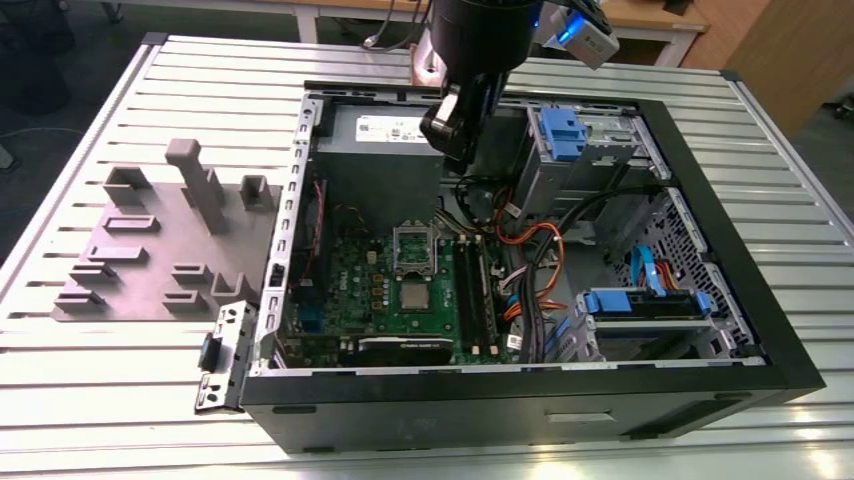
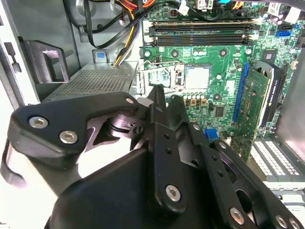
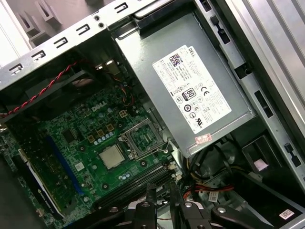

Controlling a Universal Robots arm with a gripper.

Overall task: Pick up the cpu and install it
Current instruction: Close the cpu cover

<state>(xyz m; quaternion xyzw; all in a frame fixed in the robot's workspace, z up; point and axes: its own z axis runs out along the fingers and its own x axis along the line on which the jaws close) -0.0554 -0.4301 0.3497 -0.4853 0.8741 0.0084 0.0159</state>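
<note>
— While the jaws hang above the grey power supply (image 1: 360, 155) inside the case (image 1: 534, 405), what do they carry?
— Nothing. They stand a little apart and empty. I'd call this the withdrawal, after the placing.
— And the cpu (image 2: 197, 78)?
— Farther in, flat on the green motherboard (image 2: 224, 52), just beside the open socket frame (image 2: 159, 76).
— What would the placing have needed?
— I'd judge a descent squared to the chip's edges, clear of that frame and the memory slots (image 2: 200, 33).
</note>
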